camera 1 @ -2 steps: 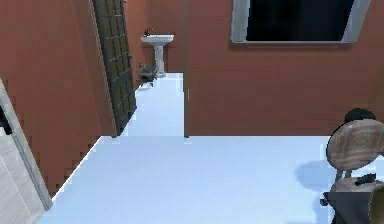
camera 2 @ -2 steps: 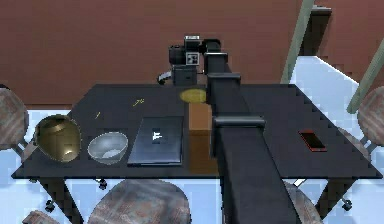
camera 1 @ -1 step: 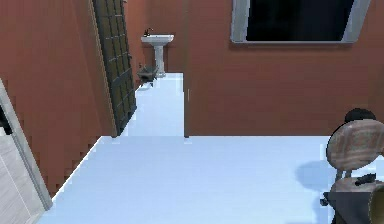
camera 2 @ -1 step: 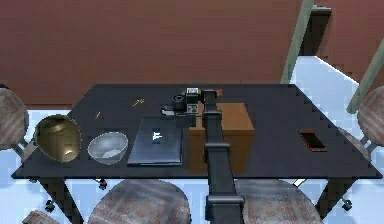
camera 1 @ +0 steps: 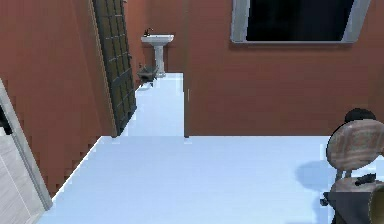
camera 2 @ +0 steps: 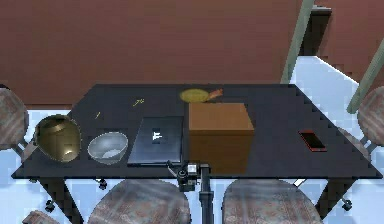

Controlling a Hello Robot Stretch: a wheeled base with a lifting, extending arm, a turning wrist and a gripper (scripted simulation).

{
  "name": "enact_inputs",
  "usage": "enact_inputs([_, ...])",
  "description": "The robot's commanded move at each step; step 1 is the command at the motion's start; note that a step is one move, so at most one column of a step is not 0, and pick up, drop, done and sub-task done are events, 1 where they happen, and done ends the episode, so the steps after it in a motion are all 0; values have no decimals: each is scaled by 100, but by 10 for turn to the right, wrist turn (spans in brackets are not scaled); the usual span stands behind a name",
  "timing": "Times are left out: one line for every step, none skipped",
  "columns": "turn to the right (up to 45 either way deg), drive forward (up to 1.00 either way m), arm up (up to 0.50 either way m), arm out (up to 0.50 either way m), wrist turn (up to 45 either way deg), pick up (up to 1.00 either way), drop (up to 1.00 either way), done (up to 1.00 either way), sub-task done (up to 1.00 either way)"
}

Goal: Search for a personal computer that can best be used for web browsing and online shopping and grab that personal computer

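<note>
A box (camera 2: 220, 135) and a bowl (camera 2: 107, 148) closely flank the laptop (camera 2: 158, 142); a yellow oval dish lies behind the box and a phone to the box's right.

Arm side view: near chairs (camera 2: 140, 203) are cut by the bottom edge, and the left chair (camera 2: 10, 115) by the left edge. Gripper (camera 2: 186, 172) sits dark against the dark table (camera 2: 270, 105) by the laptop (camera 2: 157, 141); can't tell whether it holds anything. Tiny bits (camera 2: 138, 101) are too small to name. Forward view: window (camera 1: 300, 20) is cut at the top, round-backed chair (camera 1: 358, 148) at the right edge.
</note>
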Motion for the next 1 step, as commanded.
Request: enact_inputs([0, 0, 0, 0, 0, 100, 0, 0, 0])
